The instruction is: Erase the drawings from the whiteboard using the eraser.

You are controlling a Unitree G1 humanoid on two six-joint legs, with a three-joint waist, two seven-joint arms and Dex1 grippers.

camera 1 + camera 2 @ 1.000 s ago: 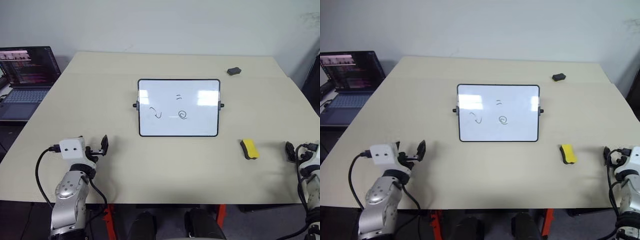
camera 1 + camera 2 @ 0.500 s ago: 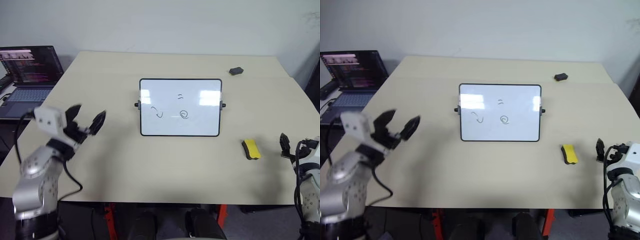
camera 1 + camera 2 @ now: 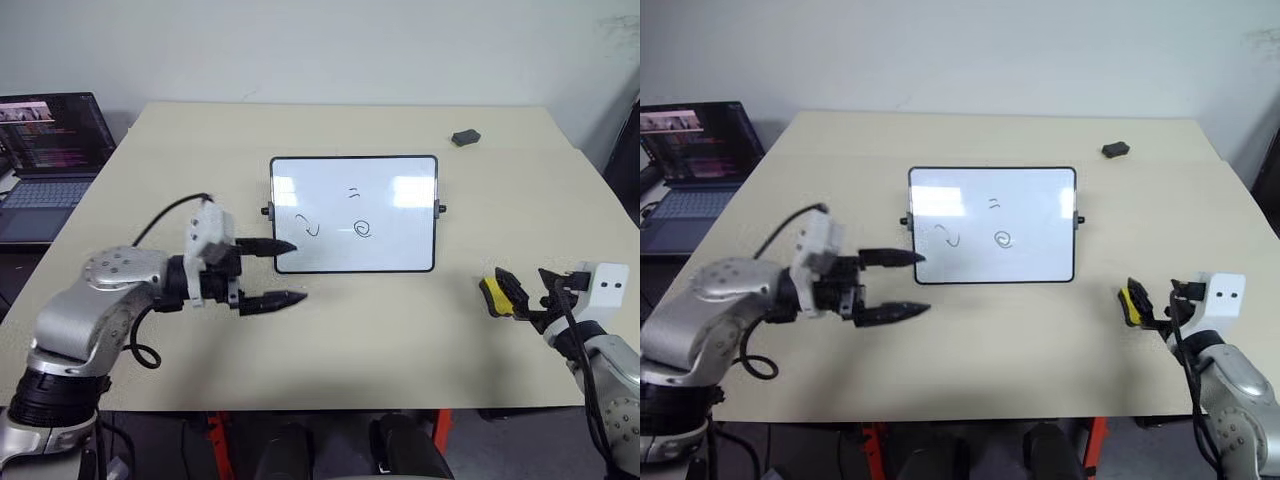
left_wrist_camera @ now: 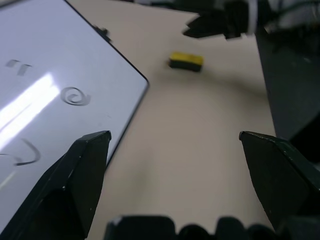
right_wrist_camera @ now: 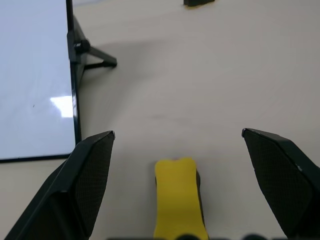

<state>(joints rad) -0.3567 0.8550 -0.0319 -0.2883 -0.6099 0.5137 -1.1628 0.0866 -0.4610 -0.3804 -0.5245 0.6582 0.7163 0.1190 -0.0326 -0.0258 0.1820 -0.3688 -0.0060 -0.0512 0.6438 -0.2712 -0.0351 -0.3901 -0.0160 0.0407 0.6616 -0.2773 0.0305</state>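
Note:
The whiteboard (image 3: 390,250) stands propped at the table's middle, and its drawings (image 3: 362,229) are a spiral, two dashes and a squiggle. My left gripper (image 3: 298,271) is open and points toward the right, just off the board's lower left corner. The left wrist view shows its own gripper (image 4: 174,135) over bare table beside the board (image 4: 50,100). The yellow eraser (image 3: 491,292) lies on the table at the right. My right gripper (image 3: 528,290) hovers open right at it. In the right wrist view the eraser (image 5: 179,200) lies between the spread fingers (image 5: 90,175), untouched.
A small dark grey lump (image 3: 465,137) sits at the table's far right. An open laptop (image 3: 50,140) stands on a lower surface off the left edge. Bare tabletop lies between the board and the front edge.
My left arm has swung up and in from the front left, turning its gripper toward the right by the board. My right gripper has moved left to the eraser.

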